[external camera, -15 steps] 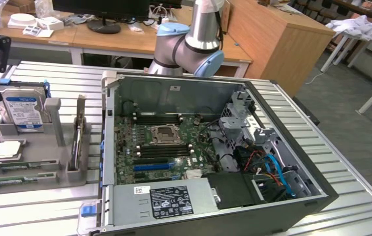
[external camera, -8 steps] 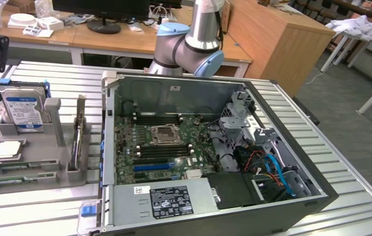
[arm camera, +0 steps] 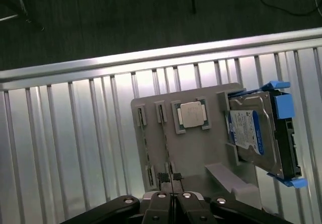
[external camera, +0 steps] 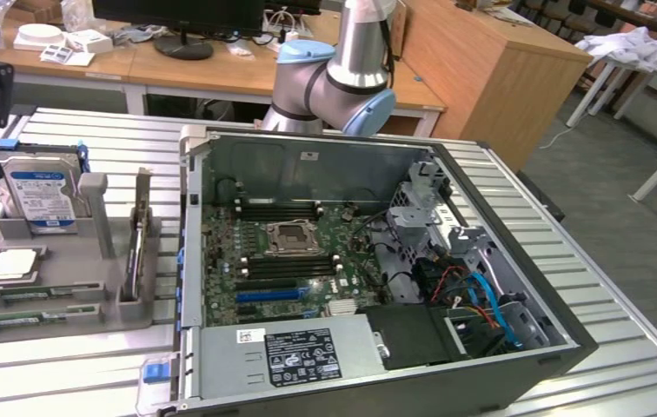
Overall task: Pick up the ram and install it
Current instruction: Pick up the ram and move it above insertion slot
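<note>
Tool (arm camera: 171, 183): fingers together, holding nothing, above grey tray (arm camera: 201, 148). Ram (external camera: 16, 319): in tray slot, clear of tool. Processor (arm camera: 192, 115), hard drive (arm camera: 256, 133): same tray, beyond tool.

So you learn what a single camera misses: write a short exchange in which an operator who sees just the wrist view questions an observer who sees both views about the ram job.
Operator: I see the gripper shut above the grey holder, with the hard drive beside it. Where is the computer?
Observer: An open computer case lies on the slatted table, at the exterior view's right of the holder.
Operator: What is there inside it for memory?
Observer: Long black slots run on both sides of the processor socket on the motherboard.
</note>
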